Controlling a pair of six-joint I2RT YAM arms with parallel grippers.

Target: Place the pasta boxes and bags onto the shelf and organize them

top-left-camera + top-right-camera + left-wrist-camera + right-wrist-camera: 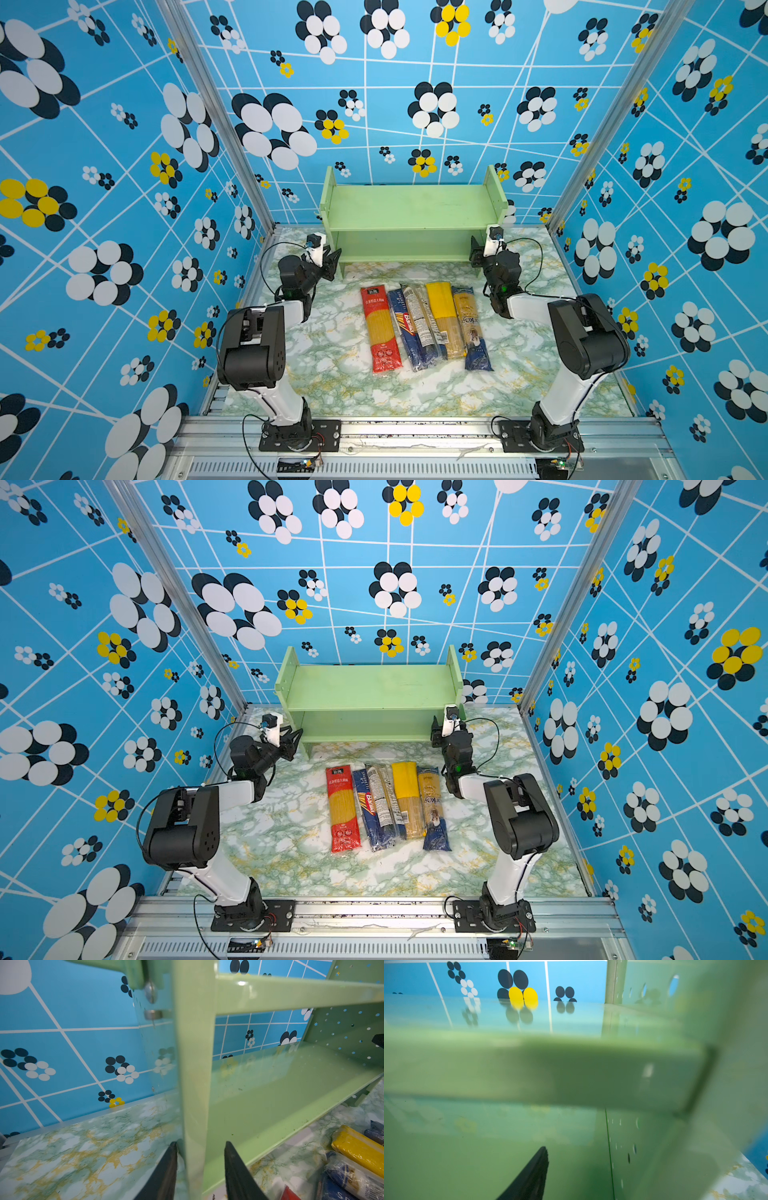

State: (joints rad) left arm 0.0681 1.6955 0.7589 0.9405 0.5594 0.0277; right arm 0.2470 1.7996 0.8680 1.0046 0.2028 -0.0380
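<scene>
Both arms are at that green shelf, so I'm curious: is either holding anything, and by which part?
The left gripper straddles the left side panel of the shelf, jaws apart, not gripping. The right gripper: cannot tell.

Right wrist view: shelf (550,1072) board edge blurred, too near lens. One finger (533,1172) of right gripper (476,252) shows; second out of sight, spacing undeterminable. Left wrist view: red bag (289,1193) cut by frame edge, corner only. Top views: dark blue Barilla pack (401,320) partly covered by white-labelled pack (422,324); small print illegible.
</scene>
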